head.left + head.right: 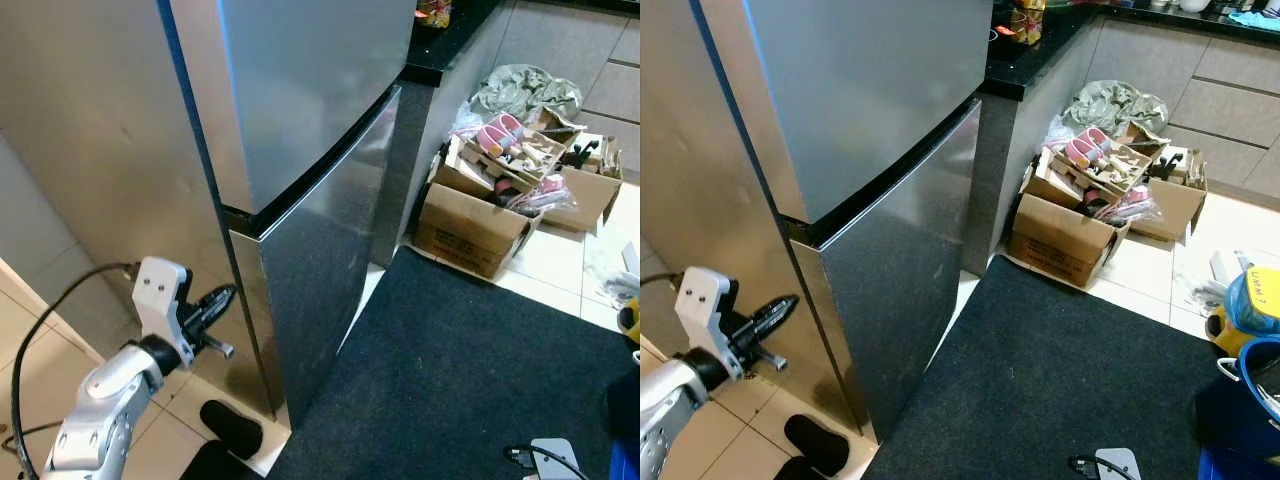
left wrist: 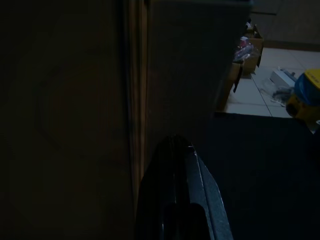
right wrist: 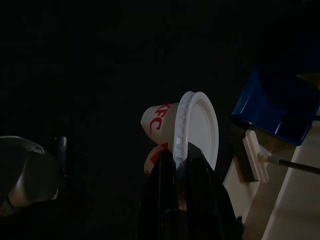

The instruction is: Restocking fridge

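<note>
The left gripper (image 1: pixel 222 297) is reaching toward the side edge of the fridge (image 1: pixel 300 150), fingers pressed together on nothing, tip just beside the seam where the lower door (image 1: pixel 320 270) meets the cabinet. Both doors are sitting closed. A dark mat (image 1: pixel 470 380) is lying before the fridge, and a box (image 1: pixel 470 230) of clutter is standing by the counter beyond it.

The right eye view is showing the same scene, with the left gripper near the door's edge.

The left wrist view — very dark — is looking along the closed fingers (image 2: pixel 175 190) at the door seam.

In the right wrist view, the right gripper (image 3: pixel 182 162) is clamping the rim of a cup (image 3: pixel 180 130) — white, red lettering — over dark floor.

Restocking is barely beginning: the fridge is yet to be opened, the cup yet to go inside.
</note>
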